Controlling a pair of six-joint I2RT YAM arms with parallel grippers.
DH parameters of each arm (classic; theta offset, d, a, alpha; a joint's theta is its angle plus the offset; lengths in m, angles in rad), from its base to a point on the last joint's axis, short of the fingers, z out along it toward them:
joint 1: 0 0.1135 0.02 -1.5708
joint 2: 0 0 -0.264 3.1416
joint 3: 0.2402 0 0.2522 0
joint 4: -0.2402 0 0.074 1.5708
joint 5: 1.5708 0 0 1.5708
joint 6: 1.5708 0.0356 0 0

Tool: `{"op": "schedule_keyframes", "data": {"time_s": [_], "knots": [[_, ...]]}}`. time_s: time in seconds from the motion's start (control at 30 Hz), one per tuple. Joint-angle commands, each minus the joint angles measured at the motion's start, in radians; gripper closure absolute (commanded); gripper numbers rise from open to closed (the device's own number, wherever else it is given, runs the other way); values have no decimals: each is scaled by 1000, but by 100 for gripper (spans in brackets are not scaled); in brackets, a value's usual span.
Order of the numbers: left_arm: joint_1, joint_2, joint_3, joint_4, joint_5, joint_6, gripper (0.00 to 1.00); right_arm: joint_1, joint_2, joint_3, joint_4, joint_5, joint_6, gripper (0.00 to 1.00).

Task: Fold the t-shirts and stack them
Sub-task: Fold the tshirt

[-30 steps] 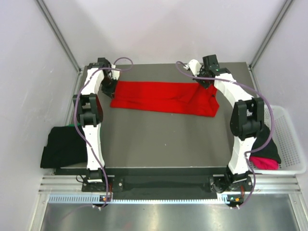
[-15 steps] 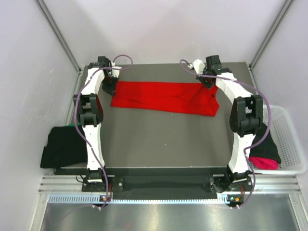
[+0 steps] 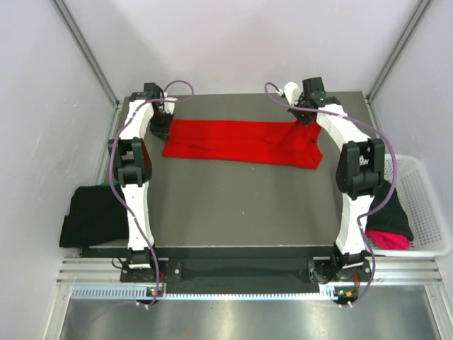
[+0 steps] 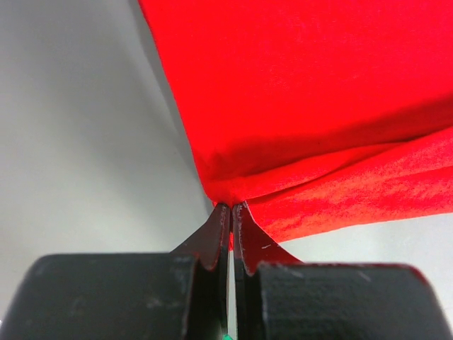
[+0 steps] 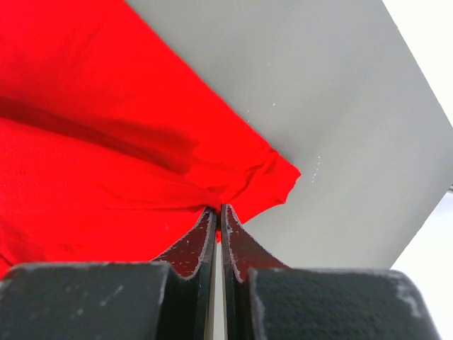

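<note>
A bright red t-shirt lies stretched in a long band across the far part of the grey table. At the band's left end my left gripper is shut on the cloth; in the left wrist view the red t-shirt fans out from the closed tips of the left gripper. My right gripper is shut on the right end, lifting a fold. The right wrist view has the red t-shirt pinched at the tips of the right gripper.
A black t-shirt lies off the table's left edge with a bit of green under it. A white mesh basket on the right holds a black t-shirt and a pink one. White walls enclose the table.
The right gripper has moved a little farther back with its end of the red t-shirt. The left gripper has barely moved.
</note>
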Motion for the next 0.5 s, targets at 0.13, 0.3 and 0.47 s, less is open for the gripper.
{"op": "schedule_keyframes", "data": {"time_s": [0.13, 0.3, 0.47], "knots": [[3, -80, 4, 17, -44, -23, 100, -8, 37, 70, 23, -1, 19, 100], [5, -120, 6, 74, -29, -94, 69, -7, 49, 87, 23, -5, 24, 99], [-15, -278, -78, 204, 71, -106, 64, -5, 52, 88, 23, -9, 28, 99]]}}
